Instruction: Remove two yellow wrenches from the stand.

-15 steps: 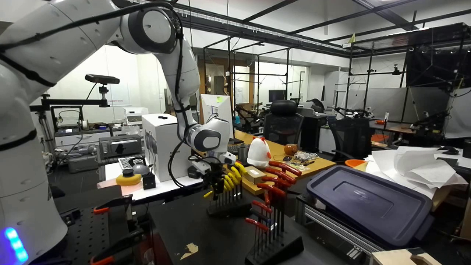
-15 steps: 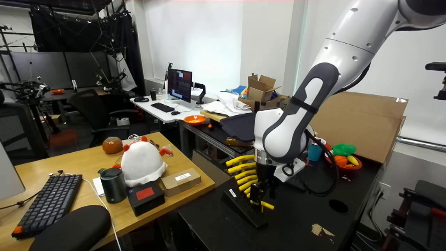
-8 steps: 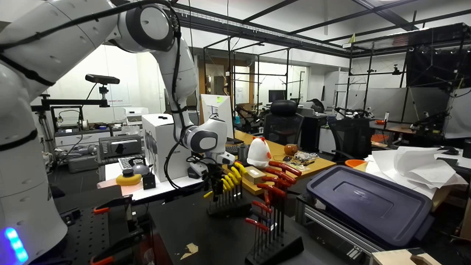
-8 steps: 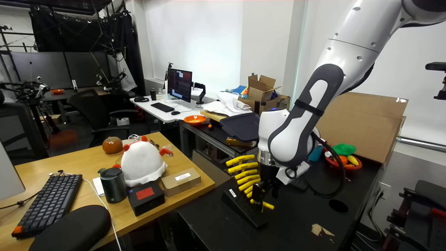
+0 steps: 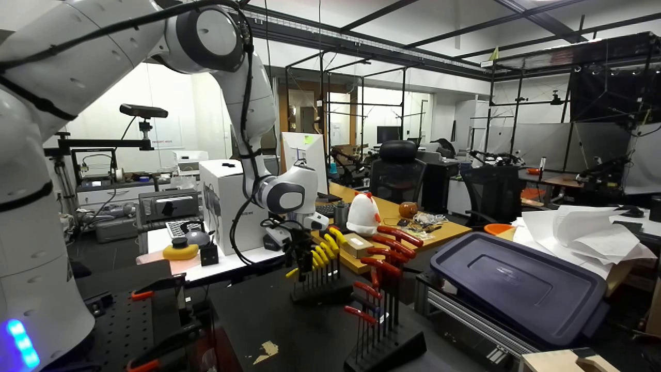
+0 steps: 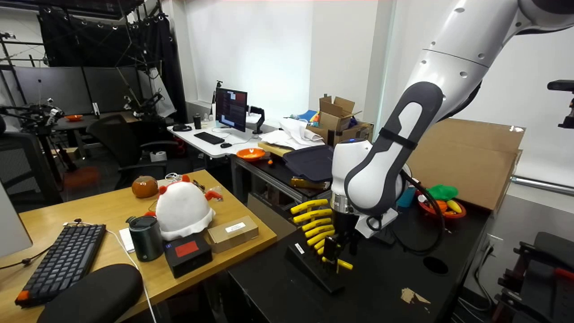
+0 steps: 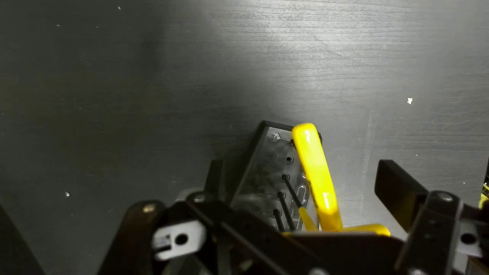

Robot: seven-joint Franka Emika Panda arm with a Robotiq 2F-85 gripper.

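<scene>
Presently I have one gripper (image 7: 301, 172) under remote control, its two fingers (image 7: 398, 191) standing wide apart with nothing in their hold. Between them, as the wrist view shows, is the handle of one yellow wrench (image 7: 318, 175), with a visible gap to either finger. More yellow pieces show beside it, partly covered by the gripper body; I cannot tell how many wrenches they belong to. Below the gripper sits one black stand (image 7: 263, 187), with three dark shafts (image 7: 292, 192) counted rising from its holes. In an exterior view I count at least six yellow wrenches (image 6: 312, 216) fanned in that stand, just beside the gripper, which hides the exact total from me. Apart from the gripper, on the same black table (image 5: 289, 320), I record one further black rack (image 5: 405, 345) carrying at least six red-handled tools (image 5: 381, 266). Farther from the gripper I note one dark-blue plastic case (image 5: 521, 287) and one white plush toy (image 5: 363, 214).
</scene>
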